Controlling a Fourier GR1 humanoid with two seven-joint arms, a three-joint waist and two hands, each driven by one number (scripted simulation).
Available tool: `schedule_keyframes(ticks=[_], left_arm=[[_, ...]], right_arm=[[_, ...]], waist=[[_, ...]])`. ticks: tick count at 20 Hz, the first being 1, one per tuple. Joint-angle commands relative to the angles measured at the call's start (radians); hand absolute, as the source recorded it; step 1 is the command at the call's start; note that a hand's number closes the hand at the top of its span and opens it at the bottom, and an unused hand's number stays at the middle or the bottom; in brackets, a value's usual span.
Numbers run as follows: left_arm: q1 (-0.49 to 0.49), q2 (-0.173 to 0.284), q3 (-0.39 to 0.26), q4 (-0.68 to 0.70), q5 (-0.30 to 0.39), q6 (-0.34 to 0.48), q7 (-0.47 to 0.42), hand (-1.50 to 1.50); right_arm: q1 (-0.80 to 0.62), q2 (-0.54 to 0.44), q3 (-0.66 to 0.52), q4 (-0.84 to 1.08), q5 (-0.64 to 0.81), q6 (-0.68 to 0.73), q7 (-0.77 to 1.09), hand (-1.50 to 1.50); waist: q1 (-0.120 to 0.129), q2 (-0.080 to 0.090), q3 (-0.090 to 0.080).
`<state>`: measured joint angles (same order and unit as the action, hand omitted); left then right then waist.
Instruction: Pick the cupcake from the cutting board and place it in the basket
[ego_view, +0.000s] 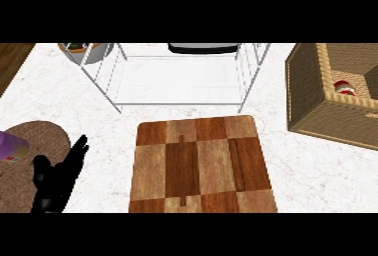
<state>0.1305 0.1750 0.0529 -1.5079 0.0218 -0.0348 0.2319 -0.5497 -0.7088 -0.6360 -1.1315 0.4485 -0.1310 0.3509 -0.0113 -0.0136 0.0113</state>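
Note:
The wooden cutting board (201, 165) lies in the middle of the counter with nothing on it. At the right stands the woven basket (310, 95), and a small red and white cupcake (344, 88) sits inside it on its floor. My left hand (57, 176) shows at the lower left, fingers straight and pointing up, beside the board's left edge and holding nothing. My right hand is not in view.
A wire dish rack (181, 75) stands behind the board. A round brown mat (40, 145) lies at the left with a purple cup (13, 147) on it. A bowl (83, 50) sits at the back left, and a dark object (203, 48) behind the rack.

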Motion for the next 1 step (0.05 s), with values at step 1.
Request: schedule_keyframes(ticks=[1], left_arm=[[0.035,-0.015,-0.004,0.077,0.001,-0.006,0.029,0.0]], right_arm=[[0.093,-0.074,-0.118,0.026,-0.091,0.057,-0.063,-1.5]], waist=[[-0.008,0.012,-0.011]])
